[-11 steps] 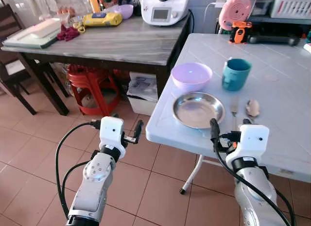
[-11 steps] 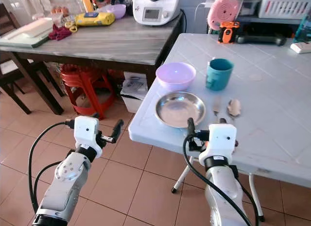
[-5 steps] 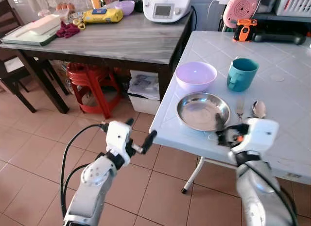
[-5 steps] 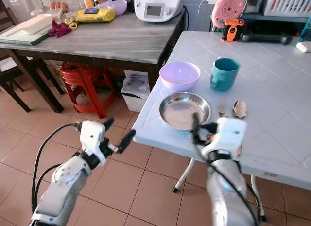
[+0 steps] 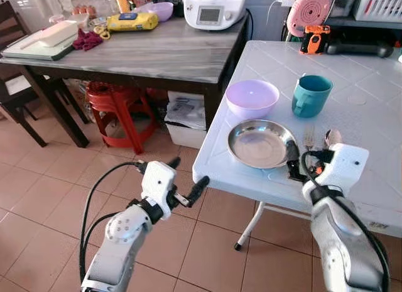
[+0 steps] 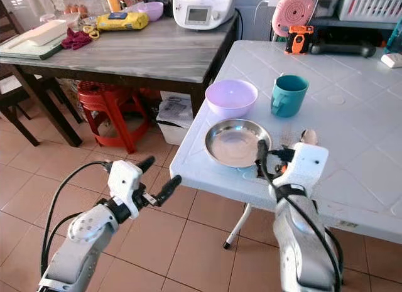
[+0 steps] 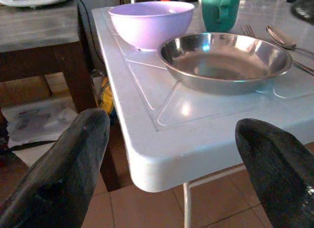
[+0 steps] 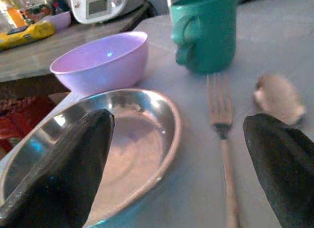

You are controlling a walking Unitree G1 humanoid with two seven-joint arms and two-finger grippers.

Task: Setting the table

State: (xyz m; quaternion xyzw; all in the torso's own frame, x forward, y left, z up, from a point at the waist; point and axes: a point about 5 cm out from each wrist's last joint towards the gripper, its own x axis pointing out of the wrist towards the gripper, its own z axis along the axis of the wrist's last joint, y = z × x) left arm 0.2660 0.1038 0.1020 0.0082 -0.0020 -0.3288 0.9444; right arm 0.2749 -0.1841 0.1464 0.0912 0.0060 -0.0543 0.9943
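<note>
On the white table (image 5: 370, 85) a steel plate (image 5: 260, 144) lies near the front edge, with a purple bowl (image 5: 251, 97) and a teal mug (image 5: 311, 95) behind it. Just right of the plate lie a fork (image 5: 309, 140) and a spoon (image 5: 331, 138). My right gripper (image 8: 171, 164) is open, low over the table's front edge at the plate's right rim, and points at the plate (image 8: 122, 144) and fork (image 8: 221, 120). Below and left of the table's corner, my left gripper (image 5: 186, 174) is open and faces the table edge (image 7: 162, 164), holding nothing.
A dark wooden table (image 5: 157, 53) stands to the left with a white appliance (image 5: 213, 9), a yellow pack (image 5: 132, 21) and a tray (image 5: 44, 41). Beneath it are a red stool (image 5: 119, 110) and a box (image 5: 185, 119). The floor below is tiled.
My right gripper has shifted a little just over the table edge beside the plate. My left gripper has moved right, toward the table's corner.
</note>
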